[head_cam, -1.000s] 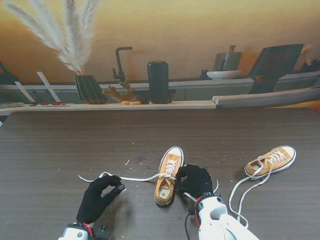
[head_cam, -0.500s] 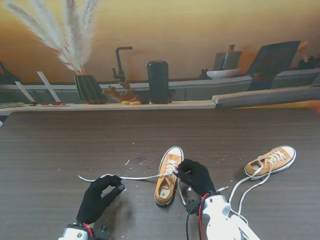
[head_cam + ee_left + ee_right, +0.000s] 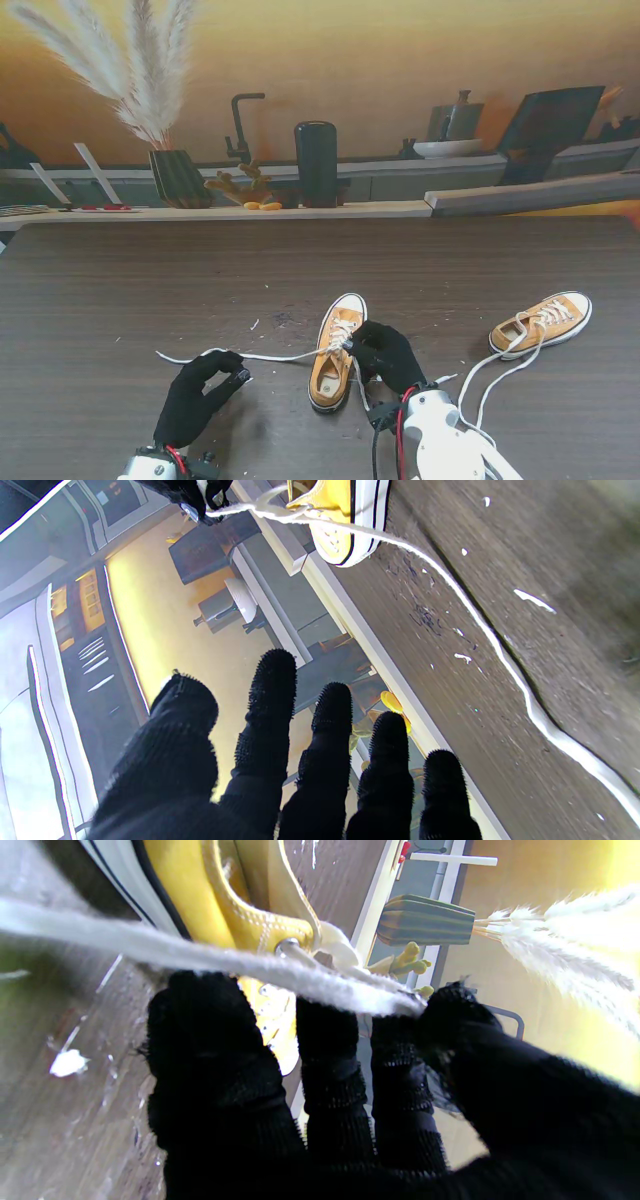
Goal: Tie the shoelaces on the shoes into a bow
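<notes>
- Nearest me, my left hand (image 3: 200, 398) wears a knobbly black knit glove. Its fingers (image 3: 270, 705) are straight and spread in the wrist view; in the stand view the white lace (image 3: 275, 356) passes at its fingertips, and I cannot tell whether it is pinched.
- My right hand (image 3: 390, 358), gloved the same, has thumb and fingers (image 3: 325, 1040) closed on the fuzzy, flat white lace beside the near sneaker's eyelets.
- The near sneaker (image 3: 335, 350), mustard canvas with white rubber toe cap and black-striped sole, stands toe away from me at the table's middle.
- The dark wood-grain table (image 3: 150, 290) carries small white flecks.
- Right of it lies the second sneaker (image 3: 543, 322), its laces trailing loose towards me.
- Farthest, a ledge holds a striped vase (image 3: 180, 178) of pampas plumes and a black cylinder (image 3: 316, 164) before an amber wall.
</notes>
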Available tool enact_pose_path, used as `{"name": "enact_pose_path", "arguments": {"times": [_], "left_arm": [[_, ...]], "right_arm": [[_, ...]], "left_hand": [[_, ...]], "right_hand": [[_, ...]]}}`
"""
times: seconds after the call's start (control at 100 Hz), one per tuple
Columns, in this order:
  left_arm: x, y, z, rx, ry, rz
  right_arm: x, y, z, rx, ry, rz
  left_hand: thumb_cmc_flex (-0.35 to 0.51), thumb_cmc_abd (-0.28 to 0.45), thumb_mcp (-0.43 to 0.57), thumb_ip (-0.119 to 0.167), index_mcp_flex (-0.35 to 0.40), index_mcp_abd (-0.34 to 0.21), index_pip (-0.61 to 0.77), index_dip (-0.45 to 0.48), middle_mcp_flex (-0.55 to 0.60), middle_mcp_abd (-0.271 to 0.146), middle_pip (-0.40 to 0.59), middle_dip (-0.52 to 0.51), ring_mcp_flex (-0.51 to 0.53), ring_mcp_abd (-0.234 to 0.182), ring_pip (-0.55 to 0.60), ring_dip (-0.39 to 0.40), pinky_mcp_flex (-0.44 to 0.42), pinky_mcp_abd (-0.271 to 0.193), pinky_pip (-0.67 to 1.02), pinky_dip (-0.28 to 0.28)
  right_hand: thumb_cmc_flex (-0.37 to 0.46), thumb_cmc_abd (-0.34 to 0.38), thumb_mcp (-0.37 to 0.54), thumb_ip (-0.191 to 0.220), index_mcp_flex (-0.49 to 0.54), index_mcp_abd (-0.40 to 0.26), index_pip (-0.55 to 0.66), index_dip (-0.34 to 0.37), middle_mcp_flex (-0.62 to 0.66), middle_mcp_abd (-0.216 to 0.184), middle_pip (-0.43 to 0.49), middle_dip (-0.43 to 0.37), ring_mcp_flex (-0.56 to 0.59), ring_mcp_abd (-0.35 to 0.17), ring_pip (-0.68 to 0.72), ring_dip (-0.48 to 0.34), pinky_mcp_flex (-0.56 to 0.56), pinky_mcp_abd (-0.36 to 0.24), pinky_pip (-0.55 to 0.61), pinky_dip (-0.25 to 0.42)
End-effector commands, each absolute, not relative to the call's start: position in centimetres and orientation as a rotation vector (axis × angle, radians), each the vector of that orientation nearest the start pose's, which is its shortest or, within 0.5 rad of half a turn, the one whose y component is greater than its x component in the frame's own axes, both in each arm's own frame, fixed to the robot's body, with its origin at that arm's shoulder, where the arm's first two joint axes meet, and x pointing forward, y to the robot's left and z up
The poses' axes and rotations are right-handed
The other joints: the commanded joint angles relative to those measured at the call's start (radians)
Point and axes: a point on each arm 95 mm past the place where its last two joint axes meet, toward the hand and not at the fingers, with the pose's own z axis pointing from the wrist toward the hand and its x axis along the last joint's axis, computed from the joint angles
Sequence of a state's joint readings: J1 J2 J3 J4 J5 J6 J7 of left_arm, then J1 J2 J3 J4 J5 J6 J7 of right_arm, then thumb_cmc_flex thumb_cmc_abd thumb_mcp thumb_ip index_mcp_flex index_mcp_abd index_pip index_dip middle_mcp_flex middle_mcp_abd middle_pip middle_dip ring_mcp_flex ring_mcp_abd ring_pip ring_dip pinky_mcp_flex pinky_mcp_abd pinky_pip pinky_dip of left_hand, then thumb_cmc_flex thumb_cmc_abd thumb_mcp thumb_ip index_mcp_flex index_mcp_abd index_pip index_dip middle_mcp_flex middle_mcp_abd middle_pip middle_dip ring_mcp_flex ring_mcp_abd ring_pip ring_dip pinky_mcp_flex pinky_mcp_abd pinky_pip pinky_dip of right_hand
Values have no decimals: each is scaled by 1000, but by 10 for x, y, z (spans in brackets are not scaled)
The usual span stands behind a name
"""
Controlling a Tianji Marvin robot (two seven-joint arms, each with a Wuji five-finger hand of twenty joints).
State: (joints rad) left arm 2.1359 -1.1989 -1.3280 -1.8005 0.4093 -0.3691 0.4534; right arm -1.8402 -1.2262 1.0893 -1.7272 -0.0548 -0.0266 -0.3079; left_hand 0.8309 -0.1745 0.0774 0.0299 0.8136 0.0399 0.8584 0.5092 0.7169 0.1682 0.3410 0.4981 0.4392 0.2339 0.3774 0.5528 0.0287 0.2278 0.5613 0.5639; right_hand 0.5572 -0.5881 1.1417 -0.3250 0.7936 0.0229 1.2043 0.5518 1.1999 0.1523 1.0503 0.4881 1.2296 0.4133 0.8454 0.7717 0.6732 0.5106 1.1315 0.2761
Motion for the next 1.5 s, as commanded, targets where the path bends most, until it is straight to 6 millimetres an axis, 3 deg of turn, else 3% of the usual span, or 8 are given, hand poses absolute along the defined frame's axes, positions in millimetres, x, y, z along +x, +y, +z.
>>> {"name": "enact_pose_path", "arguments": {"times": [0.0,0.16,0.32,0.42,0.81,0.99,1.15,1.49], "left_arm": [[231,-7,-363,-1786,648,-2143],[233,-10,-364,-1789,651,-2143],[236,-14,-365,-1800,640,-2147],[237,-16,-365,-1802,644,-2143],[240,-15,-361,-1773,690,-2116],[248,-14,-356,-1684,760,-2076],[260,-10,-349,-1565,914,-1986],[290,-28,-337,-1452,1402,-1637]], "right_arm": [[296,79,-373,-2314,-579,-2060],[297,78,-375,-2299,-455,-2012],[298,76,-377,-2293,-376,-1956],[298,75,-378,-2292,-359,-1937],[295,70,-380,-2266,-325,-1886],[293,65,-381,-2235,-367,-1935],[291,60,-380,-2225,-364,-1954],[288,46,-374,-2227,-366,-1963]], "left_hand": [[-1,33,-42,15,15,-26,15,17,-3,5,-4,-15,-8,-3,-9,-19,0,-22,-13,13],[2,32,-40,16,16,-26,28,22,1,-4,-2,-14,-6,-3,-6,-18,2,-23,-13,13],[6,31,-38,16,25,-22,44,26,11,6,3,-12,3,-1,2,-17,10,-25,-12,11],[6,32,-38,16,27,-23,51,28,12,7,5,-11,4,-1,4,-17,10,-26,-9,11],[8,28,-37,17,16,-25,51,21,19,3,9,-10,10,-2,11,-18,8,-27,2,5],[11,3,-28,17,-69,-42,-104,-75,12,-8,6,-12,16,-6,14,-19,13,-26,14,-2],[-29,23,-33,19,-166,-26,-355,-120,-43,-31,-19,-24,-7,-20,-2,-27,-1,-37,3,-13],[-81,-57,-62,38,-344,16,-615,-196,-255,-75,-112,-63,-127,-74,-111,-53,-26,-77,-186,-17]], "right_hand": [[33,14,-26,28,-20,-5,43,3,13,-25,50,22,47,7,58,11,33,-32,33,-21],[32,2,-15,27,-18,2,47,-1,13,-25,80,38,44,9,69,-30,78,-13,63,-45],[23,-4,-10,25,-14,-7,49,-7,20,-29,90,65,55,-121,411,260,320,113,263,-49],[20,0,-15,26,-18,-20,49,-9,18,-42,57,59,69,-252,559,373,399,98,440,172],[24,-4,-28,30,-13,-19,38,-27,35,-37,67,78,88,-746,908,687,510,-170,953,589],[-158,3,-4,53,8,29,-237,-197,86,-25,71,127,91,-788,924,764,515,-159,963,665],[-226,34,-2,165,44,50,-437,-121,132,-41,130,219,91,-797,931,776,515,-148,962,683],[-207,21,-12,145,78,46,-473,-131,162,-57,148,265,91,-788,936,779,512,-140,963,680]]}}
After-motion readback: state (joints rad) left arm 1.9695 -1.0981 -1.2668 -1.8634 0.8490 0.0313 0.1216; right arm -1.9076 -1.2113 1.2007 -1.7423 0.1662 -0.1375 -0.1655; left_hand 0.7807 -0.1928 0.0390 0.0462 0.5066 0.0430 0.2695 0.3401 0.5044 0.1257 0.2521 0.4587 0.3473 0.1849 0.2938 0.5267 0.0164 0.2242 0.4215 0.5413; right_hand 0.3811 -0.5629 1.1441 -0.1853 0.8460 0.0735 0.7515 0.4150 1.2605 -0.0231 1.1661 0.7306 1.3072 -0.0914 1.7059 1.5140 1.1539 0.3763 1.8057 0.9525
